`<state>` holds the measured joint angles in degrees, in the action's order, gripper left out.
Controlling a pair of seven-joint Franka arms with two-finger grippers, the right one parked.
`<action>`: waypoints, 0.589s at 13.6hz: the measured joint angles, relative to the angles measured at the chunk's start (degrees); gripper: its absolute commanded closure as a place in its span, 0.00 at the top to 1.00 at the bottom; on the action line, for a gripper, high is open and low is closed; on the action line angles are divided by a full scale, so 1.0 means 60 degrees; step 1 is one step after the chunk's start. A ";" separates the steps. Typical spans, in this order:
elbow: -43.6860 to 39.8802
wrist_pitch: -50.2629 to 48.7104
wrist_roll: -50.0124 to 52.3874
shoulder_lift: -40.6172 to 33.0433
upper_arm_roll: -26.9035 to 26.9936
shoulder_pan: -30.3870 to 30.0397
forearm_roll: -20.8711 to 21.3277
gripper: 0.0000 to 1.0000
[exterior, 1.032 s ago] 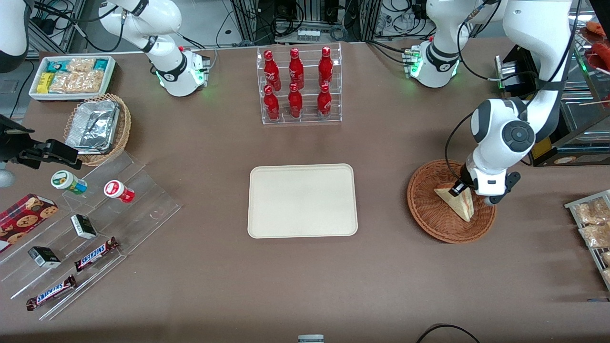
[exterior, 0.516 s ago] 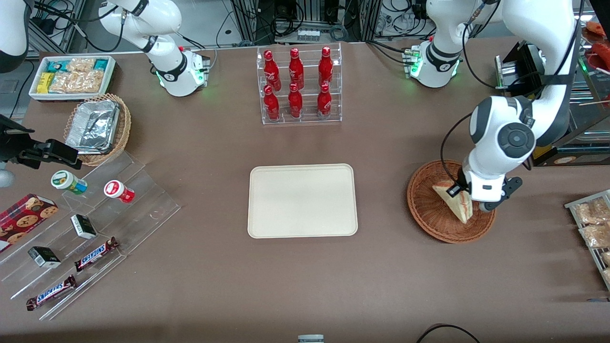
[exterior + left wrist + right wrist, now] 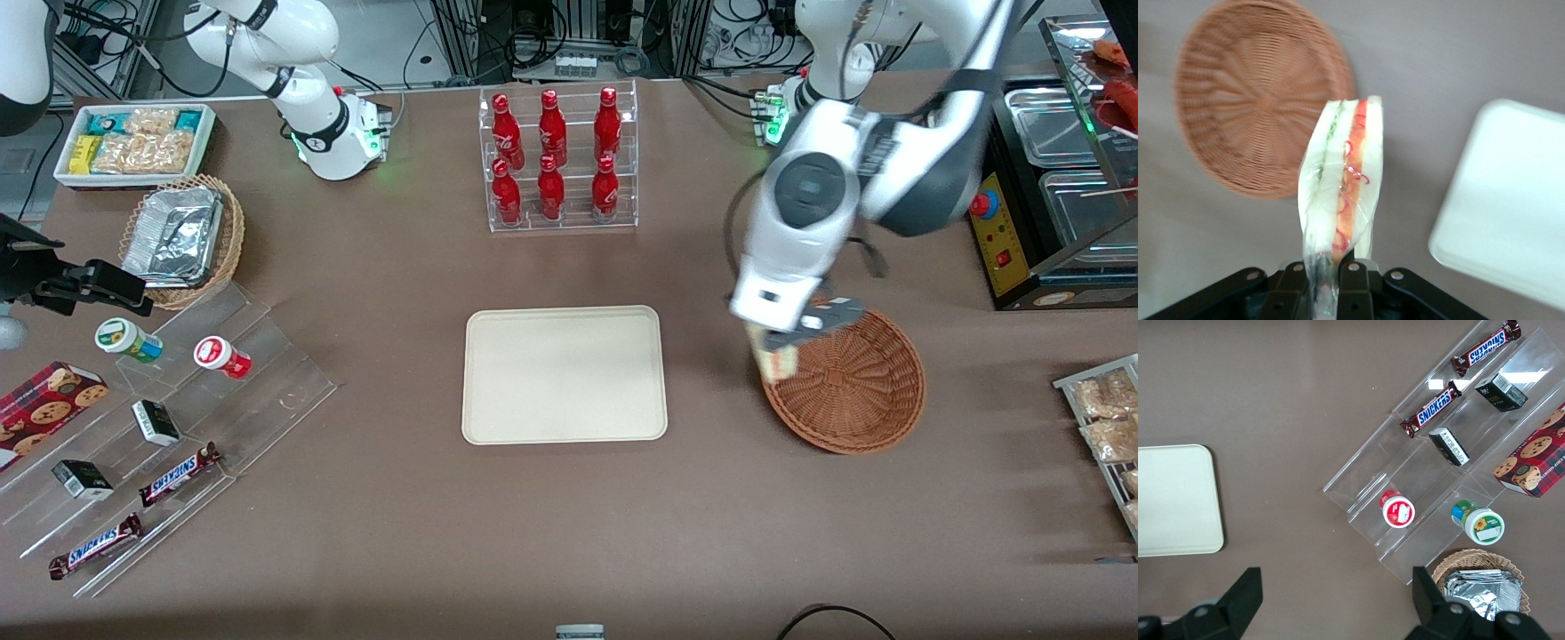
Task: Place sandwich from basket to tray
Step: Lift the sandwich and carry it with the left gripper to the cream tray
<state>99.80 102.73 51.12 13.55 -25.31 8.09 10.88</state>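
My left gripper [image 3: 782,342] is shut on the sandwich [image 3: 772,363], a pale wedge in clear wrap with red and green filling. It hangs in the air above the rim of the reddish-brown wicker basket [image 3: 853,391], on the side nearest the tray. The basket holds nothing now. The cream-white tray [image 3: 564,374] lies flat at the table's middle with nothing on it. In the left wrist view the sandwich [image 3: 1346,187] is pinched between the fingers [image 3: 1355,283], with the basket [image 3: 1245,100] and a corner of the tray [image 3: 1511,207] below.
A clear rack of red bottles [image 3: 556,160] stands farther from the front camera than the tray. A metal appliance [image 3: 1058,204] and a rack of snack packets [image 3: 1107,418] sit at the working arm's end. Stepped acrylic shelves [image 3: 160,418] with snacks lie toward the parked arm's end.
My gripper has lifted the sandwich out of the basket and carried it toward the tray, to above the basket's rim. The basket is left empty.
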 measured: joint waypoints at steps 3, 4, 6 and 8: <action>-0.0908 0.0217 0.0132 0.1193 -0.1340 0.0061 0.0055 0.00; -0.1216 0.0402 0.0142 0.1614 -0.1584 0.0210 0.0063 0.00; -0.1811 0.0836 0.0610 0.2433 -0.1675 0.0914 0.0484 0.00; -0.2312 0.1225 0.1617 0.3341 -0.1689 0.1725 0.1523 0.00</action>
<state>85.93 110.08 60.82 33.60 -35.44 18.44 20.02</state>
